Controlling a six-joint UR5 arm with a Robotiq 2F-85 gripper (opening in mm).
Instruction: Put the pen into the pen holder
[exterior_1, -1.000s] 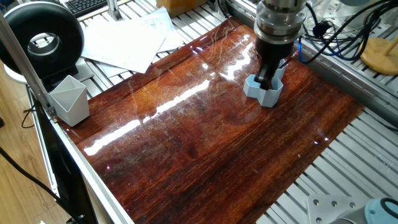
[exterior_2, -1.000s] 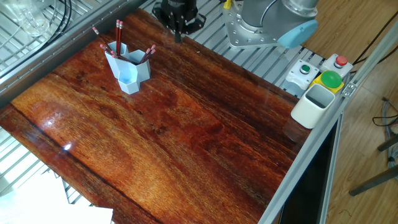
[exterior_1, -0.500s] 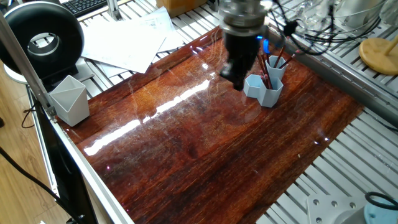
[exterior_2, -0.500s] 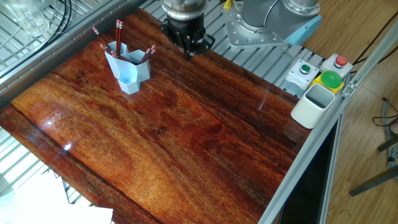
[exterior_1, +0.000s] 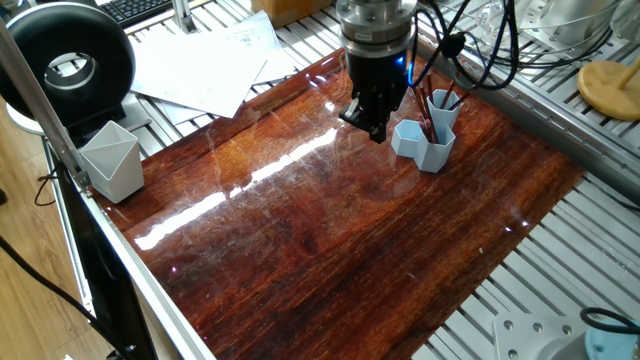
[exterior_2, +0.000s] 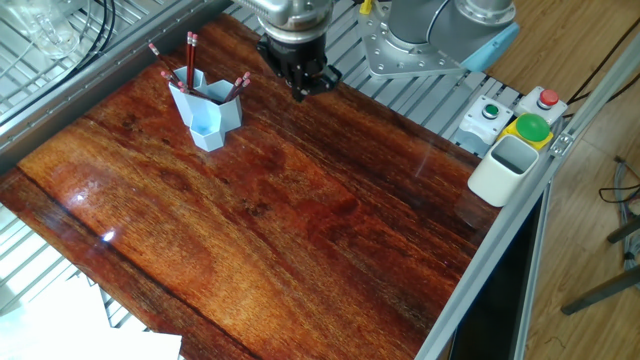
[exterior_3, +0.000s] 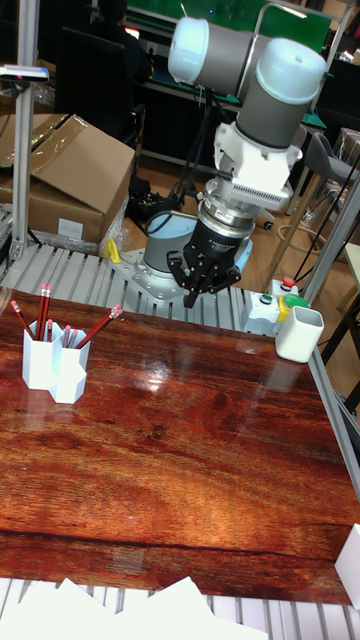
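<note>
I have the black two-finger gripper (exterior_1: 374, 128) hanging above the glossy red-brown wooden bench (exterior_1: 330, 240), just beside the small light blue hexagonal-tube pen holder (exterior_1: 426, 140). Its fingers are pinched shut; nothing shows between them. Thin red pens (exterior_2: 189, 58) stand tilted in the holder's tubes, which looks like the job done. I see no loose pen.

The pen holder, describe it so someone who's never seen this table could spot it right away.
Look at the glossy reddish wooden table and go to the edge with the metal rails, beside the gripper. The pen holder is the small light blue cluster of joined hexagonal tubes with red pens sticking out, unlike the empty white cup by the buttons.
</note>
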